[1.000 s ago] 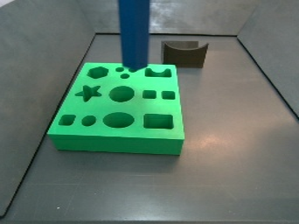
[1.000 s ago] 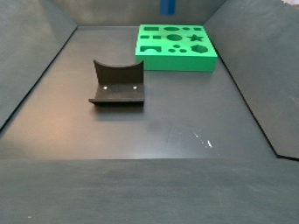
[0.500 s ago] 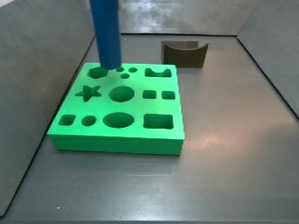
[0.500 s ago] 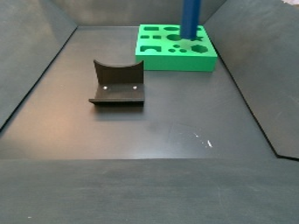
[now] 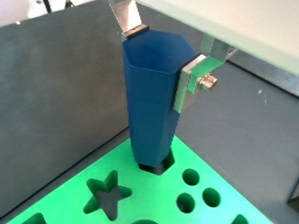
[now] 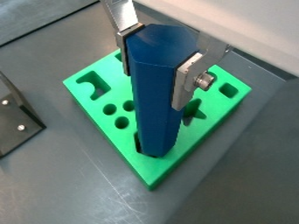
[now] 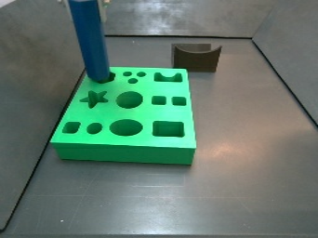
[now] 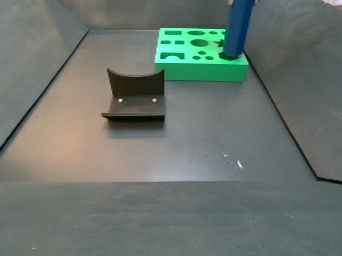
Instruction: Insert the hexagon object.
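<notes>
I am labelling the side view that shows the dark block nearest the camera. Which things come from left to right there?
Dark brown block → green block → blue hexagon object, standing at the green block's right end; the end effector holding it is out of frame above.

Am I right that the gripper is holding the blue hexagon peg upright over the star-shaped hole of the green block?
Not quite: the gripper holds the hexagon peg upright, but its tip sits at the corner hexagonal hole of the green block, beside the star hole, as a wrist view shows.

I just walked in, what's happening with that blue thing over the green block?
The gripper is shut on the blue peg, holding it upright with its lower end at a hole in the corner of the green block. How deep it sits is unclear. The brown block lies apart on the floor.
</notes>
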